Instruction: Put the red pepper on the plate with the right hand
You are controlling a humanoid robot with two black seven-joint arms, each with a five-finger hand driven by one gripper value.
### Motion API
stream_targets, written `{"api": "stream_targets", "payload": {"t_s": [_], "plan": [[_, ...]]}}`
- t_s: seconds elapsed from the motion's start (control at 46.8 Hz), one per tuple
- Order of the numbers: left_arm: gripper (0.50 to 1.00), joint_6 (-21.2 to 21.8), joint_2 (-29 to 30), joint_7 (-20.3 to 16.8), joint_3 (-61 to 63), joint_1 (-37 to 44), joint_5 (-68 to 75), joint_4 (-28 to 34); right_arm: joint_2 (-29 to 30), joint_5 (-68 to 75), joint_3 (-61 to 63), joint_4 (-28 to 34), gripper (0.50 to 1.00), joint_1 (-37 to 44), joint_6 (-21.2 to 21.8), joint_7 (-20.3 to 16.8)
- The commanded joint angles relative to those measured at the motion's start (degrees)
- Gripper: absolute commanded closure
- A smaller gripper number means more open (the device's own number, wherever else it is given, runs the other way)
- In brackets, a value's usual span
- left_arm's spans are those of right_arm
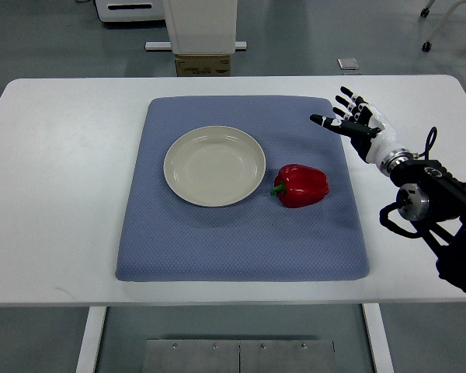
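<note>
Right hand: fingers spread, holding nothing, hovering over the far right edge of the mat, beyond and to the right of the pepper; likely poised to reach in.
Red pepper: lying on its side on the blue mat, stem pointing left toward the plate, untouched.
Plate: cream, bare, just left of the pepper, so the carry looks short.
Worktop: white, carrying the mat.
Left arm: not visible.
Stage: grasp not yet made.
</note>
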Motion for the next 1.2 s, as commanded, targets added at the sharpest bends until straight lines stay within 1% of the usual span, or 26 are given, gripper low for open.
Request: {"api": "stream_targets", "payload": {"t_s": [0.0, 0.534, 0.662, 0.769, 1.09, 1.175], "plan": [[0.5, 0.0, 0.0, 0.0, 0.0, 0.0, 0.0, 0.0, 0.0, 0.0, -0.1, 0.0, 0.5, 0.0, 0.0, 0.0], [0.5, 0.0, 0.0, 0.1, 0.0, 0.0, 0.0, 0.0, -0.2, 0.0, -0.1, 0.1, 0.5, -0.2, 0.0, 0.0], [0.5, 0.0, 0.0, 0.0, 0.0, 0.0, 0.0, 0.0, -1.3, 0.0, -0.2, 0.3, 0.5, -0.2, 0.2, 0.0], [0.5, 0.0, 0.0, 0.0, 0.0, 0.0, 0.0, 0.0, -1.5, 0.0, -0.3, 0.5, 0.5, -0.1, 1.0, -0.1], [0.5, 0.0, 0.0, 0.0, 0.0, 0.0, 0.0, 0.0, -1.8, -0.1, -0.8, 1.1, 0.5, 0.6, 1.1, -0.1], [0.5, 0.0, 0.0, 0.0, 0.0, 0.0, 0.0, 0.0, -3.0, -0.2, -2.3, 1.8, 0.5, 1.2, 1.4, -0.1]]}}
